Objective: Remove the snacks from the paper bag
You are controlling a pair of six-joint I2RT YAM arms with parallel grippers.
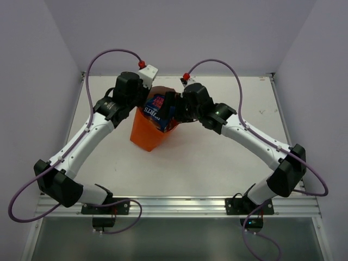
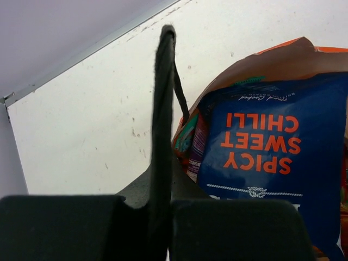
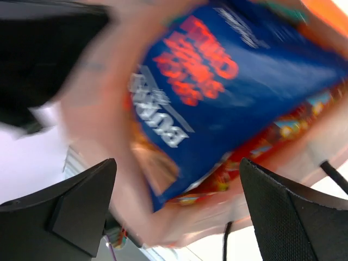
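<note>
The bag (image 1: 147,137) stands on the table (image 1: 217,157) between the two arms, mouth up, with the packets inside it. Foremost is the blue packet (image 2: 272,157), its top showing above the rim. A red packet (image 3: 272,144) lies against it, and teal and purple packets (image 2: 191,138) are wedged edge-on at the side. The left fingers (image 2: 162,109) are pressed together, and the black cord (image 2: 181,92) runs from near their tip down to the bag — they seem to pinch that handle. The right fingers (image 3: 291,212) are spread wide on either side of the blue packet; the blur hides whether they touch it.

The packet looks light, glossy and slippery, soft in the belly, with contents that could crush. The flat sealed top edge is the likely place to grip. The bag is thin paper and may lift with the packet, so the hold on the cord matters. Both wrists crowd the mouth; open table lies to the right and front, and the walls (image 1: 32,65) stand well apart — up, then outward, looks free.
</note>
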